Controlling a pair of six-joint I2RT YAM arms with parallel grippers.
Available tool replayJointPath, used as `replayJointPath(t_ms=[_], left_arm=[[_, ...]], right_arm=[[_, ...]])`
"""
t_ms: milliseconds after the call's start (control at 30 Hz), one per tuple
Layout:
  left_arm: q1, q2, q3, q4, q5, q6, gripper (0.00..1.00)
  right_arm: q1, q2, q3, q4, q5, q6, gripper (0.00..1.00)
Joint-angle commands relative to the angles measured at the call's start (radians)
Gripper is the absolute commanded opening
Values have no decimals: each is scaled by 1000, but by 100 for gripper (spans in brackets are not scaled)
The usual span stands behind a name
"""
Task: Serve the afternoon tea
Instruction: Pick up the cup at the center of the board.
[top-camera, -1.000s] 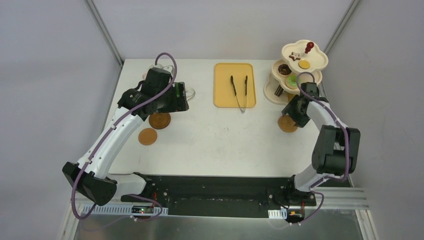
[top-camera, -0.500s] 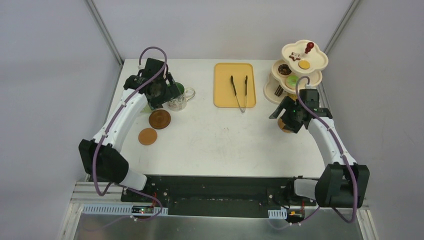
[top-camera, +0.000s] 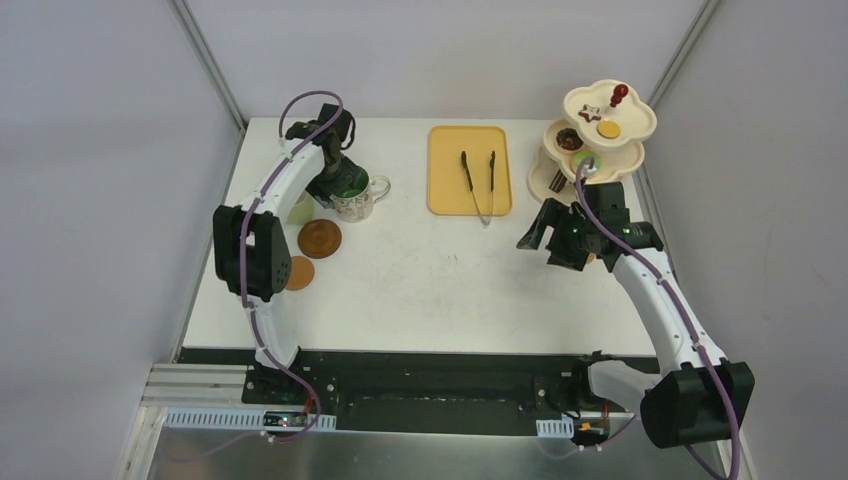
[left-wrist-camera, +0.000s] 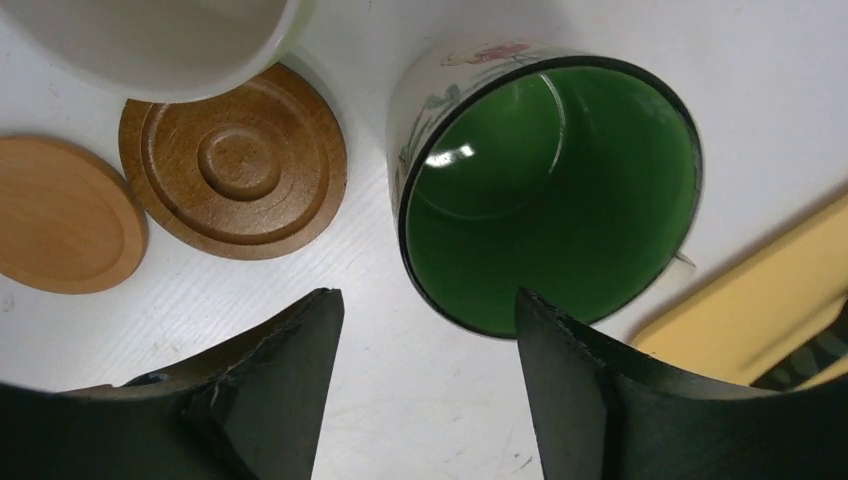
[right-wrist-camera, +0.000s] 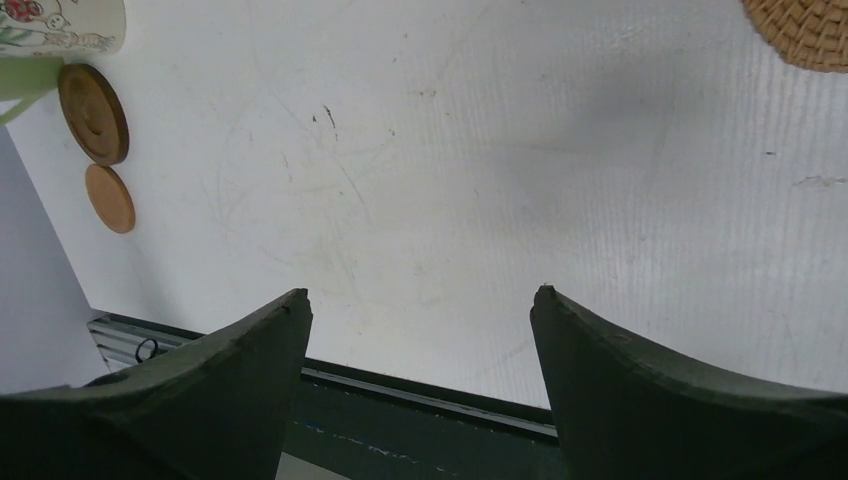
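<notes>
The green-lined patterned mug (top-camera: 354, 196) (left-wrist-camera: 548, 190) stands at the back left of the table. My left gripper (top-camera: 336, 182) (left-wrist-camera: 422, 298) hovers open just above it, with bare table between its fingers. Beside the mug lie a dark brown coaster (top-camera: 319, 238) (left-wrist-camera: 233, 162) and a lighter one (top-camera: 299, 272) (left-wrist-camera: 65, 228). A cream mug (left-wrist-camera: 160, 40) shows at the top left of the left wrist view. My right gripper (top-camera: 546, 232) (right-wrist-camera: 420, 292) is open and empty over bare table, left of a woven coaster (right-wrist-camera: 800, 35). The three-tier stand (top-camera: 592, 140) with pastries stands at the back right.
A yellow tray (top-camera: 445, 180) holding black tongs (top-camera: 478, 186) sits at the back centre. The table's near edge and a black rail (right-wrist-camera: 420, 400) lie just below my right gripper in its wrist view.
My left arm has stretched toward the back and its gripper now hangs over the green-lined mug. My right gripper has swung left, away from the woven coaster, and its jaws have widened.
</notes>
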Motion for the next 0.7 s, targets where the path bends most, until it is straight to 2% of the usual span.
replayJointPath(t_ms=[0, 67, 133, 200, 267, 433, 533, 667], left_arm=[[-1, 62, 51, -63, -78, -95, 62], [-1, 75, 51, -62, -87, -101, 58], [-1, 77, 41, -51, -94, -103, 54], [-1, 78, 37, -50, -100, -88, 48], [-2, 77, 24, -44, -109, -64, 43], [-4, 45, -56, 6, -96, 3, 31], [-4, 14, -92, 61, -66, 72, 15], [-4, -13, -83, 97, -49, 175, 3]], right_arm=[[7, -41, 90, -93, 53, -86, 84], [6, -45, 109, -109, 92, -104, 87], [6, -45, 124, -119, 166, -122, 99], [5, -39, 136, -119, 261, -126, 100], [3, -23, 143, -108, 270, -142, 100], [5, 71, 183, -114, 120, -135, 100], [7, 84, 179, -61, 78, -103, 100], [34, 120, 183, 1, -58, -61, 100]])
